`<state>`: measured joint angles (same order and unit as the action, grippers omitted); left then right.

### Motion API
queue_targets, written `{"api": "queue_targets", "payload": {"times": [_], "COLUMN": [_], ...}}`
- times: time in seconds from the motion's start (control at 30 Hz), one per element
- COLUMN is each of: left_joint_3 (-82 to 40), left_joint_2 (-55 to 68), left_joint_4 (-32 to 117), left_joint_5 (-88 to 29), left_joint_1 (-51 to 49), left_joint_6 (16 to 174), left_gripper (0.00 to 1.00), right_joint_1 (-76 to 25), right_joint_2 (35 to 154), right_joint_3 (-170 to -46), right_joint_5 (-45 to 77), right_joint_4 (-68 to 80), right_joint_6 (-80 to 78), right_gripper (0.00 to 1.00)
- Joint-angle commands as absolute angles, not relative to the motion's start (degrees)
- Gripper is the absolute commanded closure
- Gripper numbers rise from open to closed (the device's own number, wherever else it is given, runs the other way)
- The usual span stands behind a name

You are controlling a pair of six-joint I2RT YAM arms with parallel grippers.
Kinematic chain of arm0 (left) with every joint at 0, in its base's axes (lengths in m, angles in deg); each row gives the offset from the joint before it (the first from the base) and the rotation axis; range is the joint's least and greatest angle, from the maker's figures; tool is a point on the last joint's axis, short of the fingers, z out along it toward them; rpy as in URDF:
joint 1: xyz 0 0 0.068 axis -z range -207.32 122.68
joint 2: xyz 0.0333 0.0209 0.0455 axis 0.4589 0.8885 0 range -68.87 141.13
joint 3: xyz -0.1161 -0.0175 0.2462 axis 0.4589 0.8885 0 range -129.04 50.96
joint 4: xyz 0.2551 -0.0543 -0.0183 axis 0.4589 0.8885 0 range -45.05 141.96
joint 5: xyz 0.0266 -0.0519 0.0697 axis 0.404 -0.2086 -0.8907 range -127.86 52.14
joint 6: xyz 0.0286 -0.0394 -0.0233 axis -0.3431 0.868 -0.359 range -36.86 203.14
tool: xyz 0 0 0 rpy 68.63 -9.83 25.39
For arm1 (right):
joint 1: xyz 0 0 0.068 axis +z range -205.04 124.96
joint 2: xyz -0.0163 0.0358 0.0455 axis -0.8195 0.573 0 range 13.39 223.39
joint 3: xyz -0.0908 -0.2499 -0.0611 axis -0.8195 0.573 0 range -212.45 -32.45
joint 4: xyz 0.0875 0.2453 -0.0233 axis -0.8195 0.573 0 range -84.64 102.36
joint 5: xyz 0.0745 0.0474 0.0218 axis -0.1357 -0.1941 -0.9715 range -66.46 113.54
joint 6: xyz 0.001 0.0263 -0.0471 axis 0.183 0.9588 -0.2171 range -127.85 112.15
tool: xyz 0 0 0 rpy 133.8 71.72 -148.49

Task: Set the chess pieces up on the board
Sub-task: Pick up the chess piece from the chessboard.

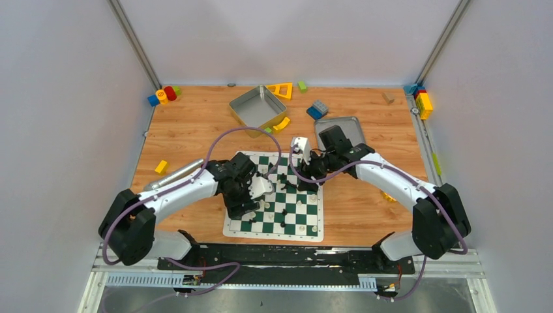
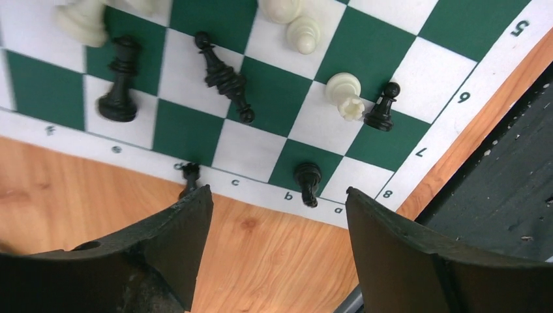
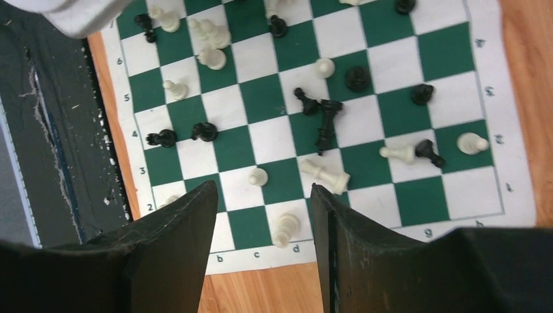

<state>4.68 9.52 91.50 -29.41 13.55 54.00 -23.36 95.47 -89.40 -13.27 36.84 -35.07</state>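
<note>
The left gripper (image 2: pixel 279 193) is held spread over the board (image 2: pixel 186 134) edge, nothing pinched; the right gripper (image 3: pixel 264 189) is likewise spread above scattered chess pieces (image 3: pixel 324 174)

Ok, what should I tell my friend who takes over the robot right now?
Left tool: open, empty, at an edge of the green-and-white checked board mat.
Right tool: open, empty, above the board.
Small black and cream plastic chess pieces: scattered over the squares, colours mixed, several toppled.
Done: no finished rows yet.
Left to do: stand pieces up, sort them into starting rows.
</note>
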Motion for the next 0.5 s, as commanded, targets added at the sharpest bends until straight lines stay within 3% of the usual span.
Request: {"api": "queue_targets", "payload": {"times": [0.0,0.17,0.47], "left_joint_3": [2.29,3.21,5.26], "left_joint_2": [2.25,-6.09,-14.66], "left_joint_4": [88.76,86.76,86.16], "left_joint_5": [-30.00,-29.19,-25.53], "left_joint_1": [13.52,10.17,-4.40], "left_joint_6": [55.81,56.75,56.34], "left_gripper": [0.14,0.03,0.01], "right_joint_1": [-16.23,-10.95,-3.94], "right_joint_2": [95.35,98.50,104.55], "right_joint_3": [-88.93,-90.21,-91.34], "right_joint_5": [-10.20,-7.28,0.26], "right_joint_4": [37.47,36.19,33.99], "right_joint_6": [-35.13,-33.44,-30.24], "right_gripper": [0.44,0.44,0.48]}}
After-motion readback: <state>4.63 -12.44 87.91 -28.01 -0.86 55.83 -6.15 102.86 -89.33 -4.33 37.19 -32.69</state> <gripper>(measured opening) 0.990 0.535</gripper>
